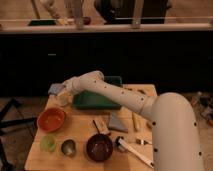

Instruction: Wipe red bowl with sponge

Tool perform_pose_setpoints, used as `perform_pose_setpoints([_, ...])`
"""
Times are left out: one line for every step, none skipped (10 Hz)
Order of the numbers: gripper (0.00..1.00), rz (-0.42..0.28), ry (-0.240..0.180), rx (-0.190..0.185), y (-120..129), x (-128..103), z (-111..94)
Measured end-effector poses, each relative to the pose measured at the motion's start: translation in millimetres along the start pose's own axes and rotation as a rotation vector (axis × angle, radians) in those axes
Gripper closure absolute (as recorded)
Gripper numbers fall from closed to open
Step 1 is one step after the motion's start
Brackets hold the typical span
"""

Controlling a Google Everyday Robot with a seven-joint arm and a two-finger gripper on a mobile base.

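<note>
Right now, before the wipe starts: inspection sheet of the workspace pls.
Surface: wooden table, crowded.
Job's things: red bowl near the left edge, nothing seen in it; sponge at the far left corner, apart from the bowl.
Clutter: green tray, green cup, metal cup, dark bowl, grey triangular piece, white utensil.
Grippers: pincer shut, apparently on the sponge, beyond the red bowl.
Cables: nothing seen.
Surroundings: dark wall behind the table, light rail above it.
</note>
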Motion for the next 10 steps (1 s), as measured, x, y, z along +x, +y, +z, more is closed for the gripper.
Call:
perform_pose_setpoints([1.0, -0.024, -0.003, -0.013, 5, -5, 0])
perform_pose_setpoints([1.0, -0.068, -0.001, -0.04, 17, -13, -1])
perform_pose_setpoints([1.0, -0.114, 0.006, -0.075, 33, -21, 0])
perform_pose_setpoints([1.0, -0.148, 0.018, -0.105, 46, -26, 2])
perform_pose_setpoints([1.0, -0.201, 0.053, -0.15, 64, -31, 7])
perform_pose_setpoints([1.0, -0.233, 0.082, -0.174, 74, -33, 11])
perform_pose_setpoints([1.0, -0.263, 0.125, -0.203, 82, -33, 16])
perform_pose_setpoints([1.0, -0.285, 0.168, -0.236, 91, -28, 23])
perform_pose_setpoints([1.0, -0.304, 0.209, -0.272, 101, -21, 34])
perform_pose_setpoints([1.0, -0.311, 0.23, -0.292, 107, -17, 39])
